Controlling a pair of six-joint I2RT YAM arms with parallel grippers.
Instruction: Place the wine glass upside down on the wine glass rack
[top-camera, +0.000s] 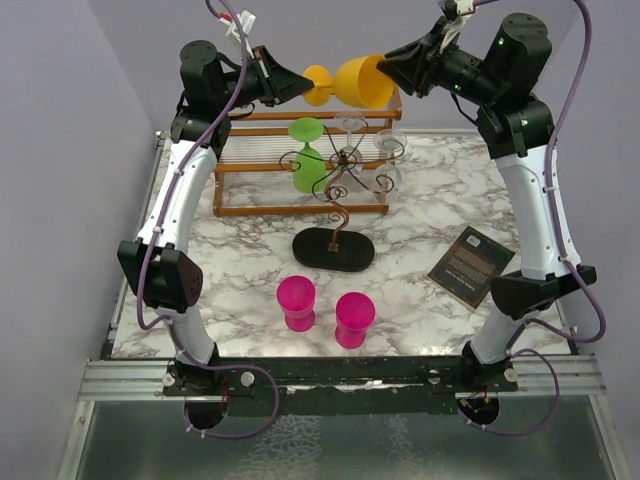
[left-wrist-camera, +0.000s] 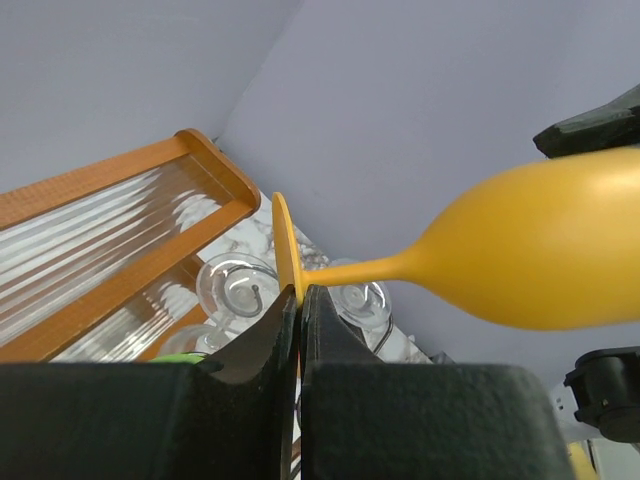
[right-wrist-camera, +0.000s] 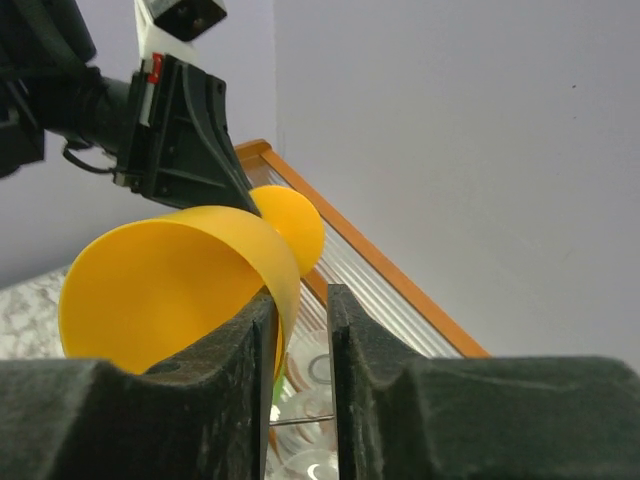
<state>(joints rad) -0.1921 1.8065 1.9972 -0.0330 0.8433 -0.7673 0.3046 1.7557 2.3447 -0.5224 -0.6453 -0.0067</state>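
Orange wine glass (top-camera: 362, 82) lies sideways at upper centre, above the wine glass rack (top-camera: 333, 250). My left gripper (left-wrist-camera: 300, 300) clenches its foot; my right gripper (right-wrist-camera: 300, 300) straddles the rim, slack, with a gap showing. Mid-handover, I judge. Next, turn it bowl-down and lower it onto the rack.

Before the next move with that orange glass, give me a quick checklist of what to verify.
1. Left gripper shut on the foot of the orange wine glass: ok.
2. Right gripper firm on the bowl rim: not ok; a gap shows beside the rim.
3. Glass turned upside down: not ok; it lies sideways.
4. Free arm on the wine glass rack: cannot tell; the green glass and clear glasses crowd it.
5. Rack standing upright: ok.
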